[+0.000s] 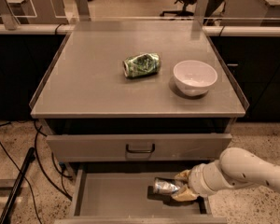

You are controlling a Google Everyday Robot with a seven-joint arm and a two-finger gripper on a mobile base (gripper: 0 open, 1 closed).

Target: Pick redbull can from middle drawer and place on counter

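The redbull can [165,186], slim and silver with a shiny end, is held on its side above the floor of the open middle drawer [116,200], towards the right. My gripper [181,186] reaches in from the right on a white arm, its tan fingers [183,195] closed around the can's right end, one above and one below. The counter [88,83] is the flat grey cabinet top above.
A green patterned can [141,65] lies on its side on the counter beside a white bowl [194,77]. The shut top drawer front with a dark loop handle [140,148] sits just above the open drawer. Cables [18,171] run along the floor at the left.
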